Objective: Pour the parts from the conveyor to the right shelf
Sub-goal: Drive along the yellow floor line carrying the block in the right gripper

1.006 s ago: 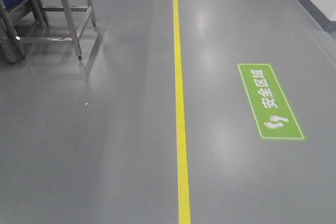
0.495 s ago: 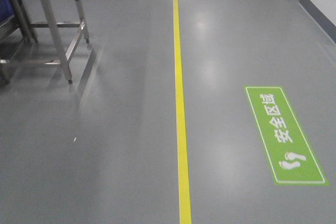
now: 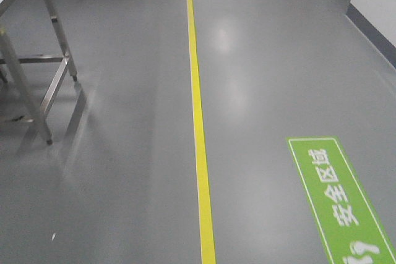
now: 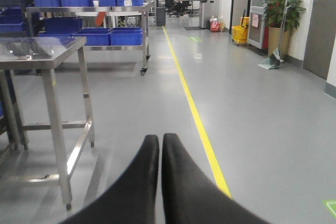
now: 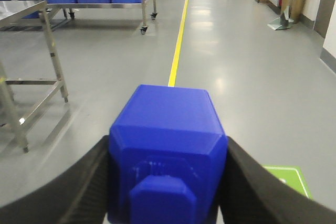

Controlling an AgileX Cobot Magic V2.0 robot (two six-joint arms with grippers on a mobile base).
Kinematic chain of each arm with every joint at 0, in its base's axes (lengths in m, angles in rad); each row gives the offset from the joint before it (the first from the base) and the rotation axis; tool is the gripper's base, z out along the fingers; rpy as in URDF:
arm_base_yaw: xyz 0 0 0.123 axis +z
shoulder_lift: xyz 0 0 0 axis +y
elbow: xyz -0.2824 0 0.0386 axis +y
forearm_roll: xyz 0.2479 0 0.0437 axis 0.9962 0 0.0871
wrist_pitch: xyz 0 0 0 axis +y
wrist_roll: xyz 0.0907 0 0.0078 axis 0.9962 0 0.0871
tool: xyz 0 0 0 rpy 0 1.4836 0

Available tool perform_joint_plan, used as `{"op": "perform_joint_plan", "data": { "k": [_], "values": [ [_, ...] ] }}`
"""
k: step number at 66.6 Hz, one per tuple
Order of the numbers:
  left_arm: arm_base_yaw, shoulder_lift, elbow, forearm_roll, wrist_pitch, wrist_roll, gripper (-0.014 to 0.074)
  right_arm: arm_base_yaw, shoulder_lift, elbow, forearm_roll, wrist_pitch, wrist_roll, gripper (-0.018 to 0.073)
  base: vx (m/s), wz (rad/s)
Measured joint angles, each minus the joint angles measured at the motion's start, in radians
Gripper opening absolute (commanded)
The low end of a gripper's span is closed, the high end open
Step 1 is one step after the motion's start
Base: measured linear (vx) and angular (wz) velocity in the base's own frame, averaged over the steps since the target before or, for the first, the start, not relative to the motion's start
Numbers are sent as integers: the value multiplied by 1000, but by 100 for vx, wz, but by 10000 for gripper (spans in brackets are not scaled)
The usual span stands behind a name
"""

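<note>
Evidently this is the carry leg, as I judge it: the base sits out on the grey floor (image 3: pixel 124 171), with the yellow line (image 3: pixel 197 122) running on ahead of both hands. Done well, it wants a level, jolt-free run and a firm squeeze. Ahead and left of the hands stands a wheeled rack of blue bins (image 4: pixel 110 36), with a steel table (image 4: pixel 42 56) nearer. I cannot tell whether that rack is the right shelf, and the conveyor is out of view. My right gripper (image 5: pixel 168 150) is spread to the part's width, clamping the blue block (image 5: pixel 168 124) between its fingers. My left gripper (image 4: pixel 160 139) has its fingers pressed together, holding nothing.
</note>
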Motion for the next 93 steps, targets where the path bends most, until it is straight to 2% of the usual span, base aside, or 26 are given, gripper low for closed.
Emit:
{"op": "perform_joint_plan", "data": {
  "k": [93],
  "values": [
    [0,0,0,0,0,0,-6,0,0,0,0,0,0,-5,75,3]
  ]
}}
